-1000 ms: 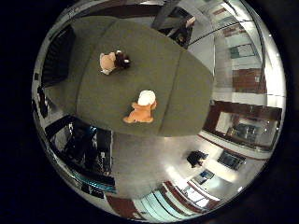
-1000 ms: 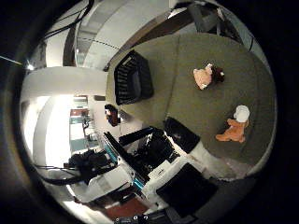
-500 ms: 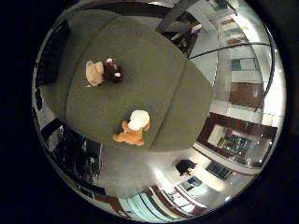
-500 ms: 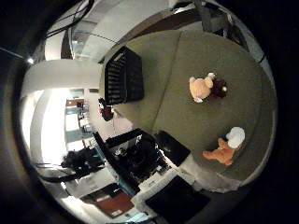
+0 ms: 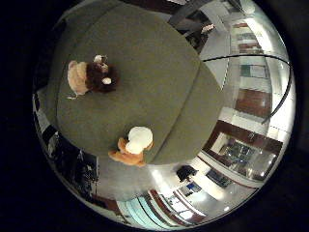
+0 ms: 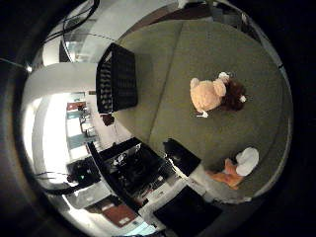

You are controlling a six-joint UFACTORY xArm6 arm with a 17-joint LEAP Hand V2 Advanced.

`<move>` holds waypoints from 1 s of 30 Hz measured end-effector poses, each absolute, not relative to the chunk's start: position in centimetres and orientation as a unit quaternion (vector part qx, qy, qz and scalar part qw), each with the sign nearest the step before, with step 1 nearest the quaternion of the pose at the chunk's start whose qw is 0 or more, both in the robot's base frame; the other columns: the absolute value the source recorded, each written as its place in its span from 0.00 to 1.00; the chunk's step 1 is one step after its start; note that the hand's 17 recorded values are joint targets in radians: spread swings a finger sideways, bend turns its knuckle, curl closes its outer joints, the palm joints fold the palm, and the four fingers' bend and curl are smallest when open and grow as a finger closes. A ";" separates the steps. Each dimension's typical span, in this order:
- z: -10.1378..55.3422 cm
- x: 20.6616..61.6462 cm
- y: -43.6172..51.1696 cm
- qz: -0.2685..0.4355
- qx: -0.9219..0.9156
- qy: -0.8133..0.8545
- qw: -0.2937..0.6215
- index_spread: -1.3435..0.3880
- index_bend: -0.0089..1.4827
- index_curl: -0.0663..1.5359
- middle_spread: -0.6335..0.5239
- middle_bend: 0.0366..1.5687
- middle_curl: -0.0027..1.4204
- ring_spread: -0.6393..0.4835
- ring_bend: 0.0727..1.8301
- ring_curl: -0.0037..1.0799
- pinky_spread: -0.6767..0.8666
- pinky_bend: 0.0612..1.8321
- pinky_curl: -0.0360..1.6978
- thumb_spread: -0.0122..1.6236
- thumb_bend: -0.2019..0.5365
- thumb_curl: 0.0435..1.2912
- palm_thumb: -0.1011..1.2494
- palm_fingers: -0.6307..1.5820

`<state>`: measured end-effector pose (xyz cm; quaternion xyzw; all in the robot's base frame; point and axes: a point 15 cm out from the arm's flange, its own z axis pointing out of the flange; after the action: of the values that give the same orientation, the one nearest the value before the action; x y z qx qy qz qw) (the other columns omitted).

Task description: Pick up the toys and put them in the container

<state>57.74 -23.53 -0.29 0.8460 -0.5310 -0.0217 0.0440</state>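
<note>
No part of the hand shows, so finger state cannot be told; both palm views look down from well above an olive-green cloth-covered table. A black slatted crate sits on the table near one edge. A tan plush lion with a dark brown mane lies mid-table, well apart from the crate. An orange plush with a white head lies near the table's edge, apart from the lion. Bare cloth lies between the toys and the crate. Beyond the edges: shiny floor, dark equipment.
</note>
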 end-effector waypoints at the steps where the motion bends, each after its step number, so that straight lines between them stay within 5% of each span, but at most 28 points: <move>1: -0.5 57.9 -23.2 -0.020 0.848 -0.528 0.045 0.57 0.12 0.23 0.53 0.10 0.23 0.70 0.12 0.25 0.66 0.28 0.07 0.63 0.24 0.21 0.50 0.33; 30: -9.3 56.7 -19.1 -0.050 0.857 -0.510 0.053 0.57 0.12 0.23 0.51 0.10 0.23 0.67 0.12 0.25 0.66 0.27 0.08 0.64 0.24 0.21 0.51 0.35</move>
<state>56.70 -19.07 -9.33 0.8572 -0.5099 -0.0496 0.0529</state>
